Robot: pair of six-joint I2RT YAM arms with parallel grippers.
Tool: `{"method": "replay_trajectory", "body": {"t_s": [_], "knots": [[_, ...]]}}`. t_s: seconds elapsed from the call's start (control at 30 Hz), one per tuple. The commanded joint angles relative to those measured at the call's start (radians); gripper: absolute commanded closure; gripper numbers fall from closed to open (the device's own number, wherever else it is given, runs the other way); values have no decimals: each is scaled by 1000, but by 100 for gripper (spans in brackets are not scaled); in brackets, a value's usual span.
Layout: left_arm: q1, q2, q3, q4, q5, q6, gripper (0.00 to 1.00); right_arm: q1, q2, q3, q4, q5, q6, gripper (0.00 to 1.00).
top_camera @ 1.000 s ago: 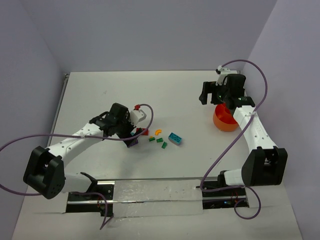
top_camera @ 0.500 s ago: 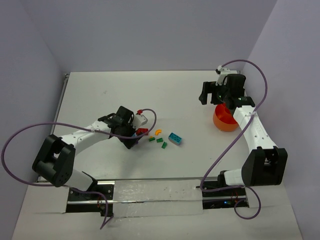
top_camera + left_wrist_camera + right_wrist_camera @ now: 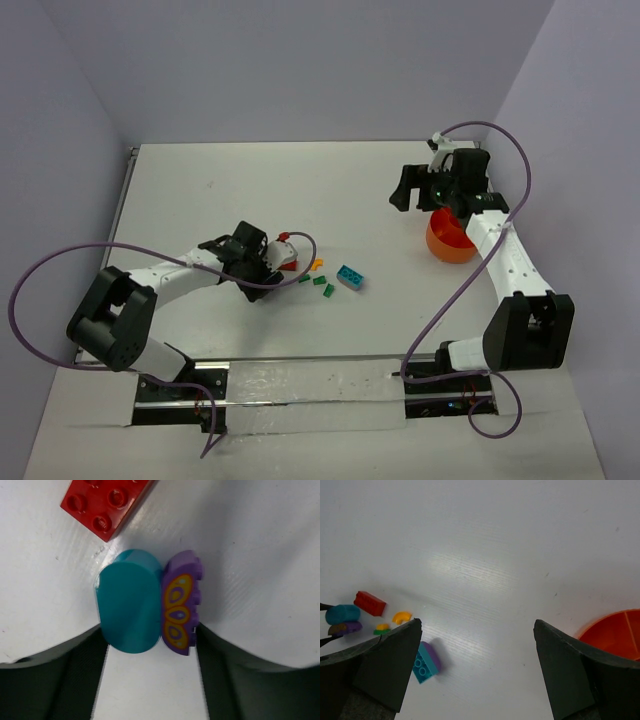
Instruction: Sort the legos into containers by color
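Two small legos, a teal rounded piece and a purple piece printed with orange and yellow ovals, lie side by side and touching on the white table. They sit between the fingers of the left gripper, whose jaws reach the outer sides of the pair, though whether they press on it I cannot tell. A red brick lies just past the pair in the left wrist view, apart from both pieces. From above, the left arm lies low across the table, with its gripper at the loose cluster of bricks. An orange curved piece, small green bricks and a teal brick lie near one another just to its right. The right gripper hangs over bare table, its jaws spread wide with nothing between them. The orange bowl sits on the right side of the table, well apart from the bricks and partly under the right arm's wrist, with dividers showing inside it
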Motion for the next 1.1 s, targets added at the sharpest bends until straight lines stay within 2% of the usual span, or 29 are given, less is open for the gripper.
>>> {"method": "replay_trajectory", "body": {"t_s": [0.0, 0.07, 0.17, 0.23, 0.37, 0.53, 0.6, 0.7, 0.77, 0.83, 0.97, 1.07], "knots": [[-8, 0, 10, 90, 37, 28, 34, 9, 15, 6, 18, -80, 55, 0], [-6, 3, 11, 106, 34, 12, 32, 10, 22, -3, 25, -104, 75, 0], [-6, 21, 22, 113, 30, -17, 13, 12, 40, 0, 21, -138, 87, 0], [-8, 27, 22, 119, 32, -21, 8, 13, 52, 0, 18, -139, 87, 0], [-8, 30, 16, 138, 38, -12, 5, 15, 53, 0, 18, -139, 84, 0], [-7, 23, 7, 159, 63, 18, 9, 18, 53, -5, 17, -149, 79, 0], [-6, 19, 9, 163, 75, 23, 16, 19, 52, -11, 22, -157, 83, 0], [-8, 13, 13, 152, 93, 28, 31, 26, 40, -34, 43, -174, 98, 0], [-8, -1, 12, 146, 98, 29, 46, 32, 29, -51, 63, -181, 121, 0], [-6, -33, 17, 141, 99, 19, 53, 36, 23, -62, 87, -192, 160, 0], [-8, -118, 92, 105, 84, -53, 69, 43, -13, -115, 182, -240, 308, 0], [-7, -176, 190, 97, 44, -157, 91, 96, -4, -81, 192, -245, 395, 0]]}}
